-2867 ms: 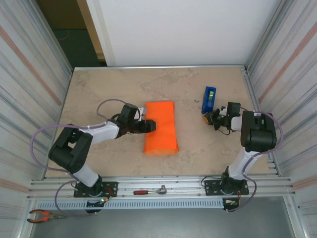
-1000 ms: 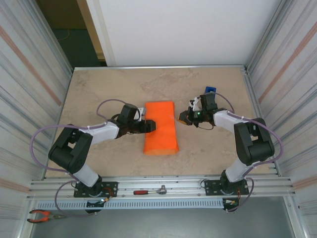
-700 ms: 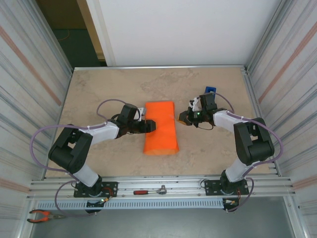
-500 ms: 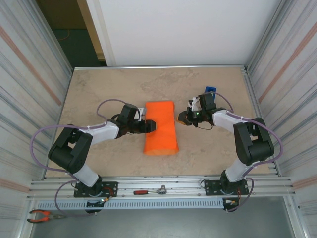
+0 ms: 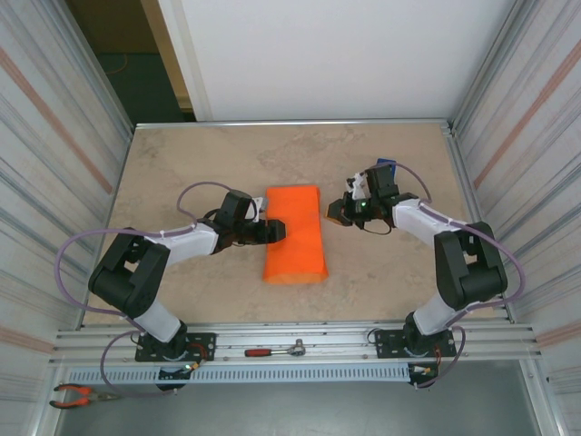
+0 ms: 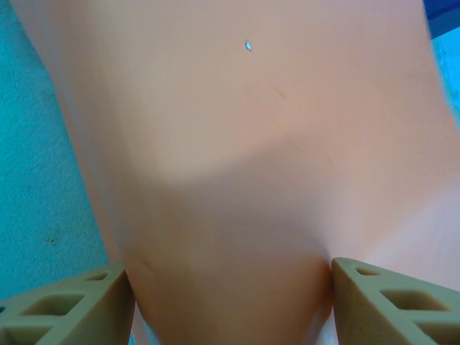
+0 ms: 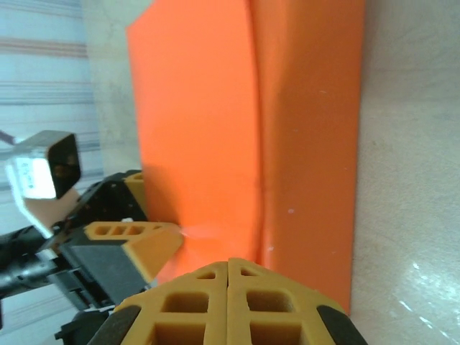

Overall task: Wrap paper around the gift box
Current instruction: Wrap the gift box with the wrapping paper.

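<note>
I'm driving a robot test cell here, more lab bench than anyone's home. The aluminium rail (image 5: pixel 290 338) along the near table edge is slotted extrusion, with the arm bases (image 5: pixel 168 347) bolted onto it. A ratchet wrench (image 5: pixel 277 350) lies on that rail, and orange-handled pliers (image 5: pixel 77 395) sit below its left end. Ribbed panels (image 5: pixel 54 154) rise from either end of the rail, with a white board (image 5: pixel 327 54) far beyond it.

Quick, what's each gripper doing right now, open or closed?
Left gripper: open, jaws spread over the bright orange folded paper sheet.
Right gripper: closed, nothing visibly held.
</note>
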